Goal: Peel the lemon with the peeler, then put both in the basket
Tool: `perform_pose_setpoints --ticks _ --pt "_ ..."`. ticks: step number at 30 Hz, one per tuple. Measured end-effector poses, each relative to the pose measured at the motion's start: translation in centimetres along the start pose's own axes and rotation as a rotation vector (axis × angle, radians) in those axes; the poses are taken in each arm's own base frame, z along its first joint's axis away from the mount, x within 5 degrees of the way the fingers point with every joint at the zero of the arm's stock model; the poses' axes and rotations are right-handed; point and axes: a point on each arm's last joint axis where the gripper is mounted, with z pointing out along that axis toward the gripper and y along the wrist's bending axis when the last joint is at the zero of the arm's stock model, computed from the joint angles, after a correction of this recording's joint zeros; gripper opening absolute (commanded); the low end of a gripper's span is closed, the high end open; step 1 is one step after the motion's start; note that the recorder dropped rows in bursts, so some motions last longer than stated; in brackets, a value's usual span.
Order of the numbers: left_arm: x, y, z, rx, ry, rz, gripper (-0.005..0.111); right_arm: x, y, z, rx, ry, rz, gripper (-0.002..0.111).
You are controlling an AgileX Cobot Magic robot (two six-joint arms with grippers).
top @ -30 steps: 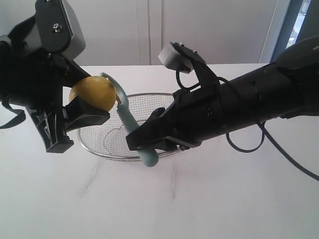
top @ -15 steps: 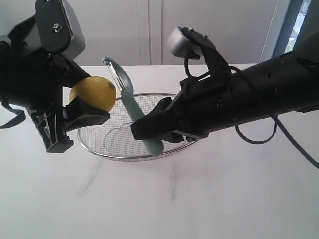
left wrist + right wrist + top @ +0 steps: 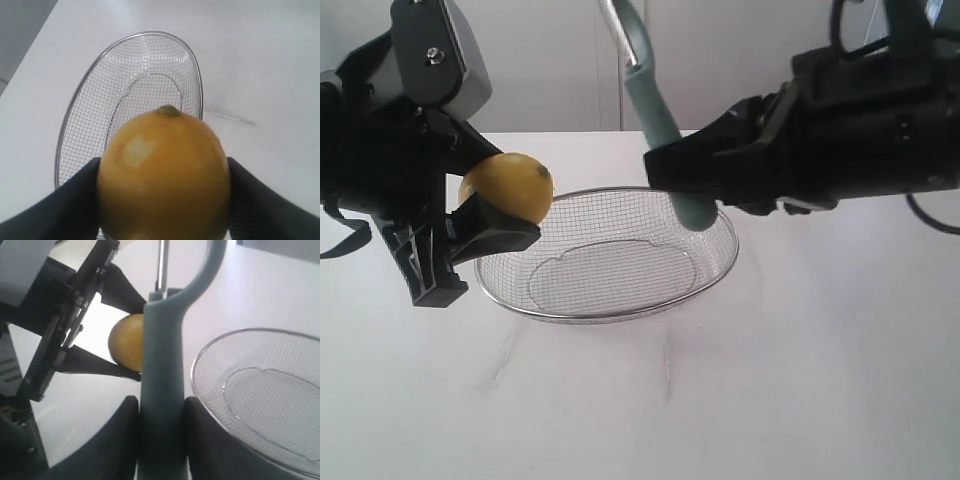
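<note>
Lemon [image 3: 507,187] held off the desk [image 3: 770,400] at the left, above the left end of the basket [image 3: 505,280]; left pincer [image 3: 512,196] clamped on it, one finger above and one below; rind yellow and largely intact, with one small pale patch [image 3: 137,151] seen in the left wrist view. Peeler [image 3: 660,120] held high to the right of the lemon and well apart from it, handle gripped low by the right pincer [image 3: 682,185], which is closed on it; its head runs out of the top of the exterior view. Basket on the desk, nothing in it. Judgement: peeling step in hand, little rind removed; placing not begun. Next move calls for lowering the blade onto the lemon's exposed right face, clear of the clamping fingers, then a light, steady stroke.
</note>
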Motion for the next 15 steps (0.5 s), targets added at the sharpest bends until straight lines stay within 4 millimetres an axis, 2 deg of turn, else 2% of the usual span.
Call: perform_pose_setpoints --ticks 3,7,10,15 --pt "0.0 0.0 0.0 0.0 0.0 0.0 0.0 -0.2 0.3 -1.4 0.076 -0.022 -0.043 0.0" --pt "0.0 0.0 0.0 0.0 0.0 0.0 0.0 -0.1 -0.3 -2.3 0.191 -0.009 -0.046 0.0" --pt "0.0 0.0 0.0 0.0 0.0 0.0 0.0 0.4 -0.9 -2.1 0.238 0.008 -0.018 0.0" --pt "0.0 0.0 0.0 0.0 0.0 0.0 0.0 2.4 -2.2 -0.8 0.261 0.075 0.038 0.0"
